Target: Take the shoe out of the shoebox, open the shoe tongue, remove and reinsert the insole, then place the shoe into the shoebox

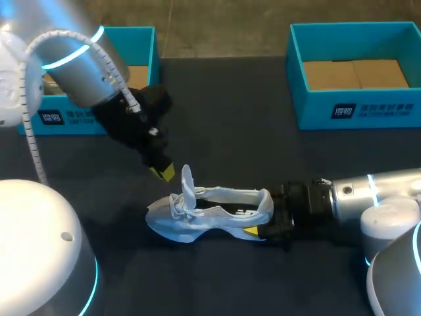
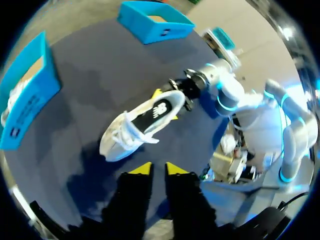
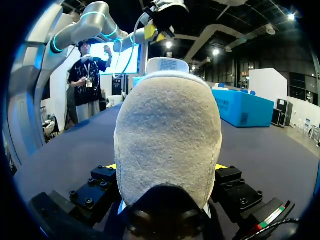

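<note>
Shoe (image 1: 210,214) lying on the desk (image 1: 223,131), heel toward my right arm
Its long axis runs across the desk. My right pincer (image 1: 262,215) pinches the heel, and my left pincer (image 1: 163,172), narrowly spread and empty, hovers high up beside the raised tongue (image 1: 187,179), the nearer of the two.

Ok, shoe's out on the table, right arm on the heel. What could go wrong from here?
The right end effector grips the shoe only at its heel, so a pull up front may twist it loose. The left end effector hangs open high up and off to the side of the laces and could snag them.
</note>
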